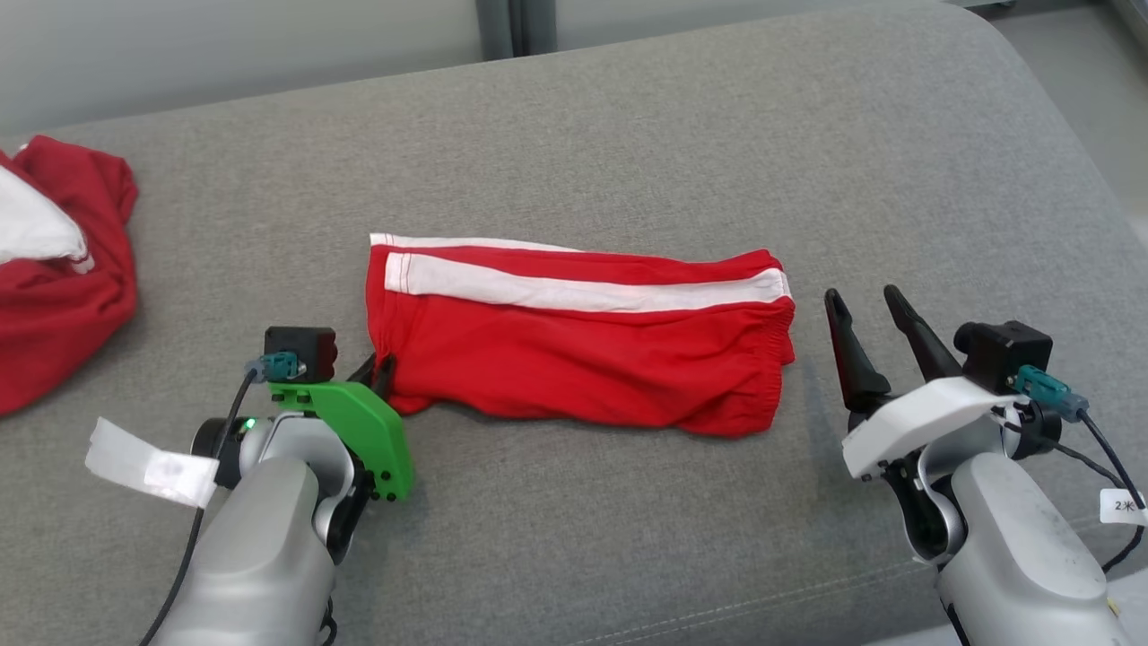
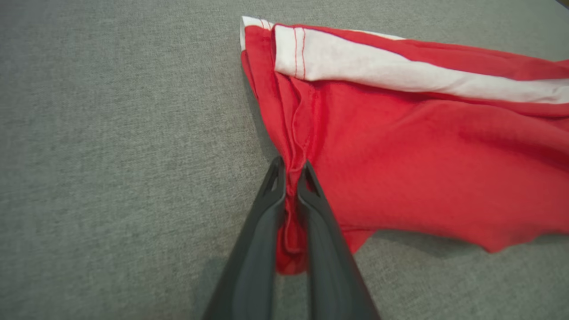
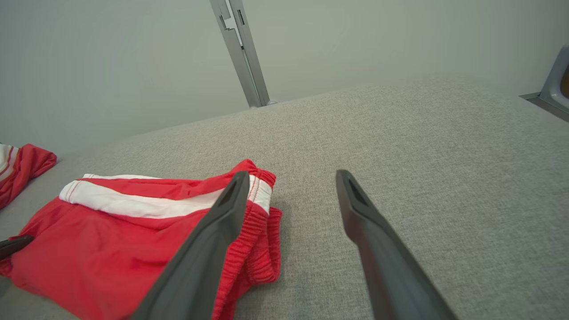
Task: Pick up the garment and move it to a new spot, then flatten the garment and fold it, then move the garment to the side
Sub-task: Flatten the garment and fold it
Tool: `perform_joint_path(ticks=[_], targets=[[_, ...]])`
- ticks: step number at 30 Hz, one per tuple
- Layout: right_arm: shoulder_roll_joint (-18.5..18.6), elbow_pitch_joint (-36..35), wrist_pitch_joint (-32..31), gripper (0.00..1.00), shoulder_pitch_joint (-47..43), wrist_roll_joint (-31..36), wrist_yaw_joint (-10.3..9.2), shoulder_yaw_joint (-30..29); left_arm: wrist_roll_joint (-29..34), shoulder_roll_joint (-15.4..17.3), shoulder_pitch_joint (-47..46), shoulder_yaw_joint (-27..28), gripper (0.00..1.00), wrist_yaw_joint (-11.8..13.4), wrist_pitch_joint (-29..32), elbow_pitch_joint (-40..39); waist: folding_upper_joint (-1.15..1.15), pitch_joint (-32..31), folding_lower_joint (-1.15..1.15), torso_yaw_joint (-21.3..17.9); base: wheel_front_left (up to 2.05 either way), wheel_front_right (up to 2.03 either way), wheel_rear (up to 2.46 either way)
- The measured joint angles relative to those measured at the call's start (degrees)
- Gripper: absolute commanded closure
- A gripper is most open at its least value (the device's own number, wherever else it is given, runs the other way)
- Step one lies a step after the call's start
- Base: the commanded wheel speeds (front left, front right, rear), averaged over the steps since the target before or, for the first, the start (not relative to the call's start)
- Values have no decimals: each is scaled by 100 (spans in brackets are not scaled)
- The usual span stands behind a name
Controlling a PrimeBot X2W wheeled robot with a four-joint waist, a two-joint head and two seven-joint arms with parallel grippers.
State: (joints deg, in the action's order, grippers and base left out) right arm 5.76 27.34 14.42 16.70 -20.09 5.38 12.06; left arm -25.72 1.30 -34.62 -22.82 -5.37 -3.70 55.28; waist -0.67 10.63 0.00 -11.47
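Observation:
The garment [image 1: 574, 359] is a pair of red shorts with a white side stripe, lying folded flat in the middle of the grey cushion [image 1: 628, 135]. My left gripper [image 1: 381, 368] is at its near left corner. In the left wrist view the left gripper [image 2: 291, 171] is shut on a bunched red edge of the garment [image 2: 422, 169]. My right gripper [image 1: 863, 298] stands open just right of the elastic waistband, apart from the cloth. In the right wrist view the right gripper [image 3: 293, 175] has nothing between its fingers, and the garment [image 3: 111, 240] lies to its left.
Another red and white piece of clothing [image 1: 54, 269] lies crumpled at the cushion's far left edge. The cushion rounds off at its right edge [image 1: 1076, 179]. A metal post [image 3: 242, 53] stands against the pale wall behind.

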Motion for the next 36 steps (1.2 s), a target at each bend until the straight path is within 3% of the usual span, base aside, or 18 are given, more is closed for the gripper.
perform_joint_path(ticks=[15,22,23,24,25,36], targets=[[73,321,0,0,-538,78,-10,35,-948,12,1214,-458,100,-68,-447,-804,0,-649,0,641,0,0,0],[-12,523,0,0,-670,78,-7,141,-992,25,1520,-630,100,4,-615,-1129,0,-905,0,775,0,0,0],[-19,543,0,0,-670,77,1,141,-1005,25,1539,-632,63,44,-675,-1183,0,-924,0,785,0,0,0],[-20,560,-1,0,-669,76,1,141,-1009,26,1551,-637,50,88,-708,-1229,0,-938,0,793,0,0,0],[-21,589,-1,0,-669,75,1,141,-1009,26,1564,-641,0,115,-743,-1280,0,-948,0,798,0,0,0],[-65,945,-275,0,-598,-341,13,-90,-879,43,1600,-476,0,604,-1007,-1934,0,-992,0,943,0,0,0]])
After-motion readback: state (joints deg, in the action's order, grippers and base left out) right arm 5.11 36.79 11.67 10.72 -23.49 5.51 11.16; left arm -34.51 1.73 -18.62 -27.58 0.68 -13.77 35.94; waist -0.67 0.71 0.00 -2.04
